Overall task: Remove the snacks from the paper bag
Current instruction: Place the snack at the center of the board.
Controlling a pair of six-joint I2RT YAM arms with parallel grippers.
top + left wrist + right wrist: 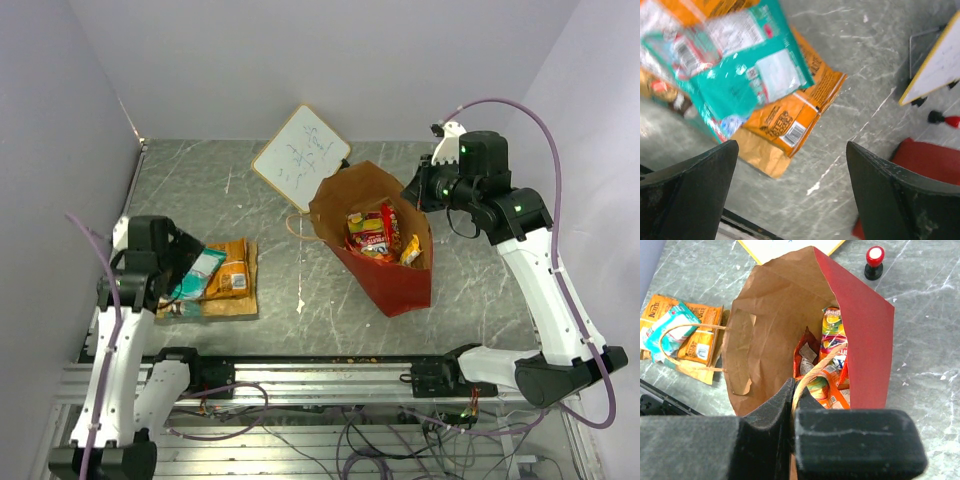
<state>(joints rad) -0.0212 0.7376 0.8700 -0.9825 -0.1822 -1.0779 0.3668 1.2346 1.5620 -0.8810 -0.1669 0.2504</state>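
The paper bag (400,285), red outside and brown inside, stands open at the middle right and tilts toward the whiteboard. Several snacks (375,235) in red, orange and yellow sit inside it and show in the right wrist view (827,355). My right gripper (799,390) is shut on the bag's twisted handle (815,372) at the rim. A teal packet (740,75), an orange packet (790,120) and a tan packet (757,157) lie in a pile on the table at the left (225,275). My left gripper (792,150) is open and empty just above that pile.
A white whiteboard (300,155) stands behind the bag. A small red-capped object (875,260) sits on the table past the bag's far rim. The bag's other handle (670,335) loops out toward the pile. The grey table (290,230) ends at a metal rail in front.
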